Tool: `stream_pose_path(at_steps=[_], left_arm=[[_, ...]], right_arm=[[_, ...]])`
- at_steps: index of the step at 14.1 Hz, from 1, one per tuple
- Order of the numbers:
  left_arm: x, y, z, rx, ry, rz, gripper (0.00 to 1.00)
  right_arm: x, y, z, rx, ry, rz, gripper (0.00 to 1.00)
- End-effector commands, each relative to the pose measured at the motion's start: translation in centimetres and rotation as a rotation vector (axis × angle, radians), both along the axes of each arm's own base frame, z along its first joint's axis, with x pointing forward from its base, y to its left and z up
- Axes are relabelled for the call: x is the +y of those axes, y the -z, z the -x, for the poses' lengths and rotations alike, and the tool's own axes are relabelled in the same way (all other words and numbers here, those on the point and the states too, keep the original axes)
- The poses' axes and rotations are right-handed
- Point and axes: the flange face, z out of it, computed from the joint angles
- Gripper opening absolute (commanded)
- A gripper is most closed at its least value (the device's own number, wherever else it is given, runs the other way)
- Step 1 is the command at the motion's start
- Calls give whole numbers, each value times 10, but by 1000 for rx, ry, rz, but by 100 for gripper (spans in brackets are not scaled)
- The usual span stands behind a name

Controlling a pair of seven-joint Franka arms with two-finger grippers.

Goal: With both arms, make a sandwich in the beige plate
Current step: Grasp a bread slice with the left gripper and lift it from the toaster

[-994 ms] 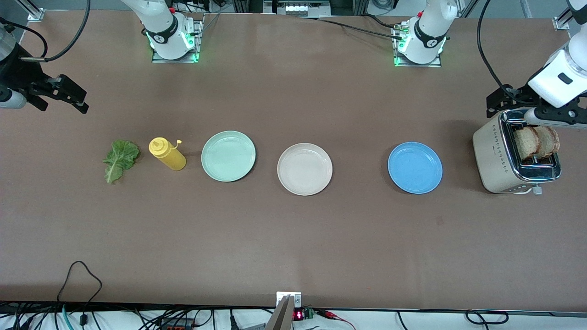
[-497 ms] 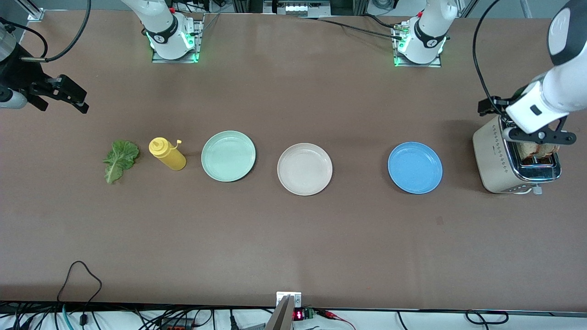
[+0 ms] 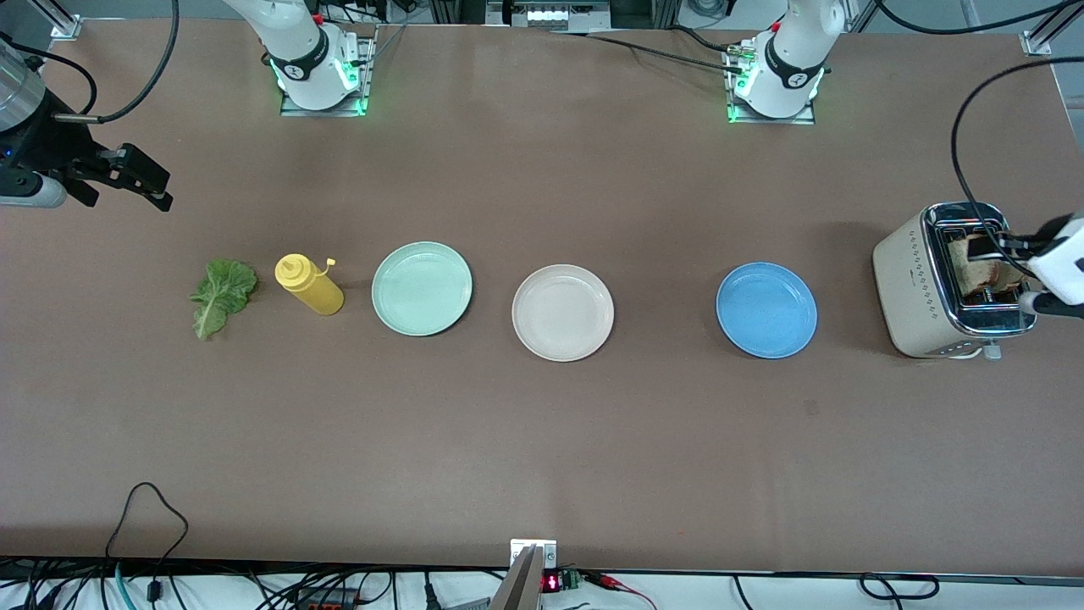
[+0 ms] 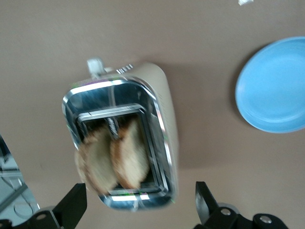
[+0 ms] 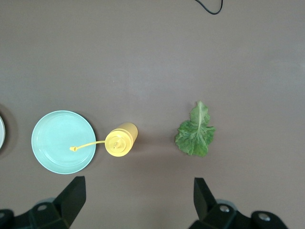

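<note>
Two slices of brown-crusted bread stand in the slots of a beige toaster at the left arm's end of the table. My left gripper is over the toaster, open and empty; in the left wrist view its jaws straddle the toaster's end below the bread. The beige plate sits empty mid-table. The green lettuce leaf lies flat at the right arm's end. My right gripper hangs open and empty above the table there; the right wrist view shows the leaf.
A yellow squeeze bottle stands between the leaf and a mint-green plate. A blue plate lies between the beige plate and the toaster. In the right wrist view the bottle is beside the mint plate.
My left gripper has swung over the toaster toward the table's end and now covers less of the bread. My right gripper has shifted only slightly.
</note>
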Motion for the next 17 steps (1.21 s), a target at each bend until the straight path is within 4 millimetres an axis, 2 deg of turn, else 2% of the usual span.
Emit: stream_pose_path(at_steps=[1,5,7,9,13,14,17], left_arm=[[27,16,14,-36,43,20,100],[56,51,46,-95,41,114,100],[64,59,55,-97,6,142,100],[62,64,62,-93,-5,156,100],[61,79,68,-90,-15,172,89],[60,83,69,-94,-16,173,85],[60,89,73,-81,-20,177,47]], right_arm=[[1,-1,2,-7,-15,19,100],[1,2,2,6,-5,19,100],[1,3,3,9,3,19,100],[1,3,3,11,3,19,100],[1,4,3,14,3,19,100],[2,4,3,15,1,19,100],[2,4,3,15,1,19,100]])
